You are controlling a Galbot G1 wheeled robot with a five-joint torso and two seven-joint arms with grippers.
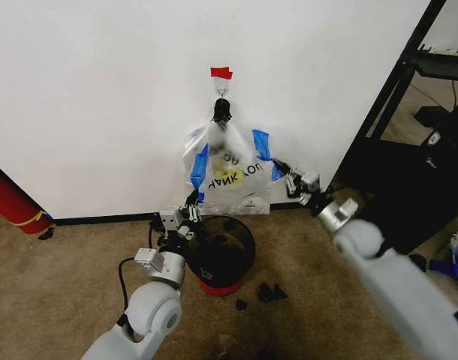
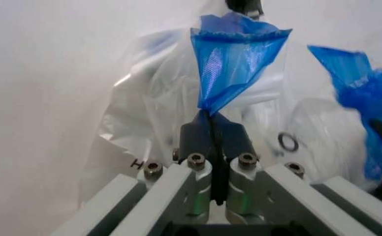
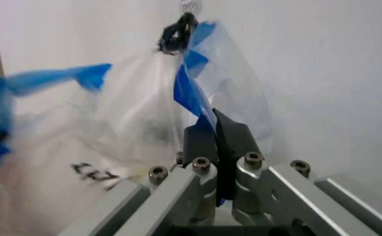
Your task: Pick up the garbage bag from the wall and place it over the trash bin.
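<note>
My left arm [image 1: 143, 315] rises from the near edge, left of centre, over brown carpet [image 1: 64, 285]; my right arm [image 1: 398, 281] crosses from the near right corner. A few dark scraps [image 1: 268, 293] lie on the carpet near the right side of the trash bin [image 1: 223, 255], a black wire-mesh wastebasket on a red base that stands just right of my left forearm. Beyond the bin, my left gripper [image 1: 192, 204] reaches the lower left corner of the garbage bag [image 1: 230, 176]. In the left wrist view, my left gripper [image 2: 213, 132] has its jaws pressed together on a blue patch [image 2: 234, 61] of the bag, which fans upward from the pinch. To the right, my right gripper [image 1: 283, 169] meets the bag's right edge. In the right wrist view, my right gripper [image 3: 214, 129] is likewise closed on a strip of blue film, with the translucent plastic [image 3: 132, 108] and some black print spread behind it. The bag hangs farthest back, flat against the white wall [image 1: 101, 90], its black-knotted top caught on a small metal hook [image 1: 222, 92] beneath a strip of red tape [image 1: 221, 73]. Its lower edge reaches the black baseboard [image 1: 101, 219], directly behind the bin. A red cylinder [image 1: 11, 199] leans at the far left, and a black frame [image 1: 398, 79] stands at the right end of the wall.
</note>
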